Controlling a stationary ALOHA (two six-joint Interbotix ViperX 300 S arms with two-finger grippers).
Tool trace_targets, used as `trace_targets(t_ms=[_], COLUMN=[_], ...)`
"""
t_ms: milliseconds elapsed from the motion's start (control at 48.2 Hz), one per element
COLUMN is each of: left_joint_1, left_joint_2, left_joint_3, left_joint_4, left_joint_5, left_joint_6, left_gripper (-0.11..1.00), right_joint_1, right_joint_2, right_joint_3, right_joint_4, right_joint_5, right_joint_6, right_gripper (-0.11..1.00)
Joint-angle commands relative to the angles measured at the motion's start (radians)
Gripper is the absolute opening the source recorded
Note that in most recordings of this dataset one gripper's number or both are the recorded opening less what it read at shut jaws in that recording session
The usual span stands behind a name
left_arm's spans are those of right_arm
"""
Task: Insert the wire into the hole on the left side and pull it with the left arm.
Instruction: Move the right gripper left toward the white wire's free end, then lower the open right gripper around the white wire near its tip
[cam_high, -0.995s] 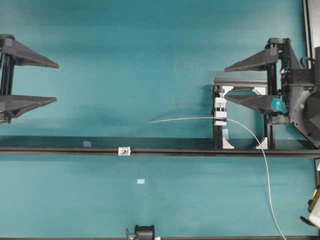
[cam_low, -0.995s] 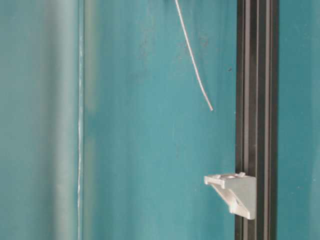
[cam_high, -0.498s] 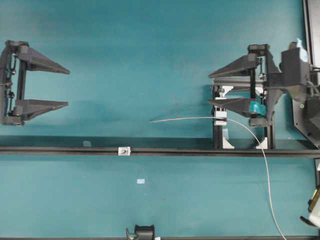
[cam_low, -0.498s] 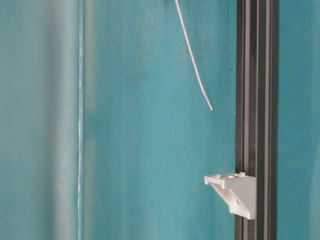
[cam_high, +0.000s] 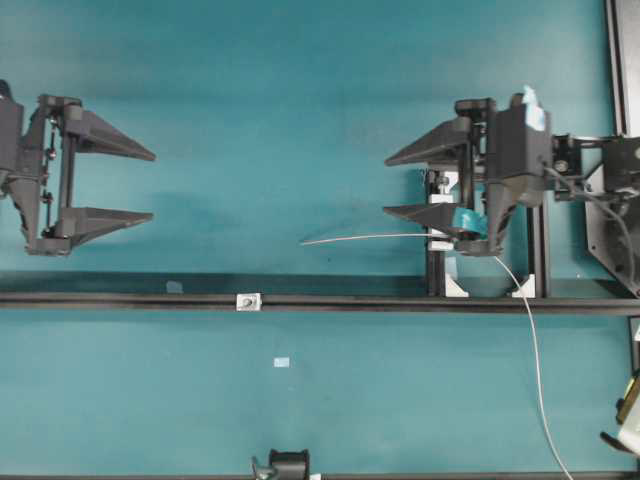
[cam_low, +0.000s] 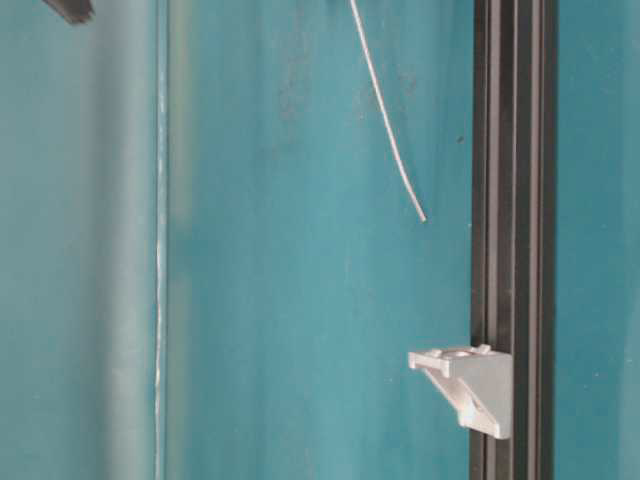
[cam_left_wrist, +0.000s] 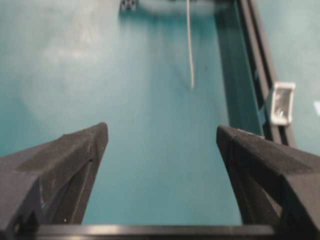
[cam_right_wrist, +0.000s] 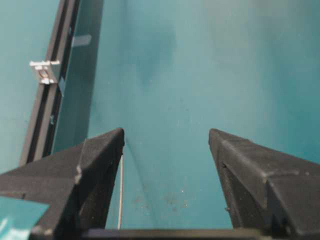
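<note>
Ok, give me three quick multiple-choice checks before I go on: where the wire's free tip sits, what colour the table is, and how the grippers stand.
1. The wire tip lies:
A. through the bracket hole
B. on the table, short of the black rail
C. between the left gripper fingers

2. The table is:
A. teal
B. white
C. grey

3. The grippers:
A. both shut
B. left shut only
C. both open

Answers: 1 B, the tip ends clear of the bracket. 2 A, teal throughout. 3 C, left and right gripper fingers stand wide apart, holding nothing.

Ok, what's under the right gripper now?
The wire runs beneath the open right gripper, by its lower finger. The white clamp block is mostly covered.
</note>
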Motion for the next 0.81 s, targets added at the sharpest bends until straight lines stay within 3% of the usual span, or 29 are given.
trace_targets(t_ms=[0,788], left_joint_1=[-0.003,-0.002], left_joint_2=[0.028,0.206], left_joint_3=[-0.028,-0.083], left_joint_4=[-0.002,0.0], left_joint_5=[-0.008,-0.011], left_joint_6=[-0.002,0.008], left_gripper=[0.76,0.76], right_joint_1=[0.003,0.046], right_joint_2=[0.023,0.213], right_joint_3=[-0.029,-0.089], right_joint_4=[0.002,0.003], right_joint_5=[-0.005,-0.011], right_joint_6=[0.003,0.02], right_gripper=[0.75,0.75])
